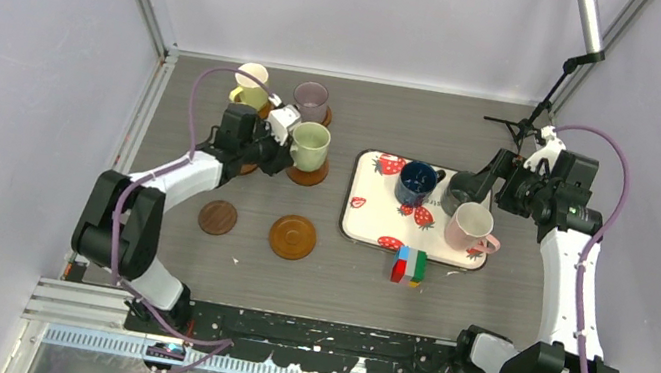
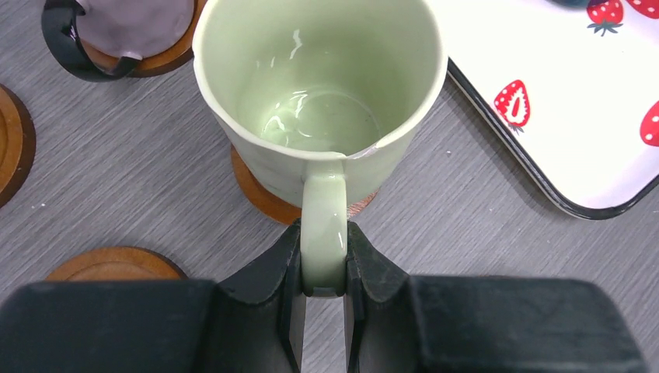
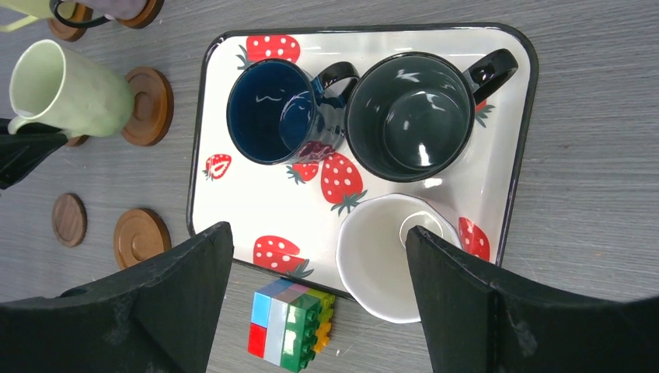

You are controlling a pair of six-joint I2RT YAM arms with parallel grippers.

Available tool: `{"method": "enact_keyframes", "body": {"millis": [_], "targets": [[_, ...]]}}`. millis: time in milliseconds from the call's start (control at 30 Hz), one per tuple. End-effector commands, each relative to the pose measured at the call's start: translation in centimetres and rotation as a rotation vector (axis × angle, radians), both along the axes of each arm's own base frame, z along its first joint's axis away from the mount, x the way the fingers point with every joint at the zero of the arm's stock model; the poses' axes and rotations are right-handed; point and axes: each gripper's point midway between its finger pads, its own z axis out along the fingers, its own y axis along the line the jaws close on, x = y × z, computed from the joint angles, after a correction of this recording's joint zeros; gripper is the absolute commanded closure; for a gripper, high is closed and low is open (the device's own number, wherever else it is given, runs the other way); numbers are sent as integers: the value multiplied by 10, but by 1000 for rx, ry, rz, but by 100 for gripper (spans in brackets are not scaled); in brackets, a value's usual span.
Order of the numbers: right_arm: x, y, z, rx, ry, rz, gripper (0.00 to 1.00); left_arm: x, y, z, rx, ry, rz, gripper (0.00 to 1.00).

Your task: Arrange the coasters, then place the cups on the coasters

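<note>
The left end effector (image 2: 322, 250) was clamped on the handle of the light green cup (image 2: 319, 93), one finger pressed to each side of the loop. That cup sat mouth up with its axis close to upright, and its handle pointed back along the left arm, toward the left side of the counter (image 1: 331, 278). Its base was over a brown coaster (image 2: 260, 194) that showed past the lower edge; whether the two touched could not be told. Just beyond it, at the far side, the mauve cup (image 1: 310, 100) and the pale yellow cup (image 1: 249, 92) each stood on a coaster. Nearer the arms, a darker coaster (image 1: 218, 217) and a lighter one (image 1: 293, 237) lay bare and side by side. The right end effector (image 3: 317, 233) hung above the strawberry tray (image 3: 233, 202) with its fingers wide apart, gripping nothing. On the tray the dark blue cup (image 3: 268, 113) and the grey cup (image 3: 408, 116) stood upright next to each other, the blue handle turned toward the grey cup and the grey handle pointing to the tray's far right corner. The pink cup (image 1: 470, 225) stood at the tray's near right corner, handle facing right. A block toy (image 1: 409, 266) rested on the counter just beside the tray's near edge.
</note>
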Motion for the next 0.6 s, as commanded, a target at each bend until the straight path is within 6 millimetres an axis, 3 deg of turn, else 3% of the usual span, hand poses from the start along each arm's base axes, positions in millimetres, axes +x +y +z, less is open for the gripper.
{"method": "enact_keyframes", "body": {"millis": [0, 367, 567], "targets": [[7, -2, 6, 1, -34, -8, 14, 27, -13, 33, -70, -173, -29, 100], [7, -1, 3, 9, -27, 1, 14, 36, -11, 0, -29, -130, -19, 100], [6, 0, 2, 12, -26, 4, 14, 35, -12, -3, -27, -99, -24, 100]]}}
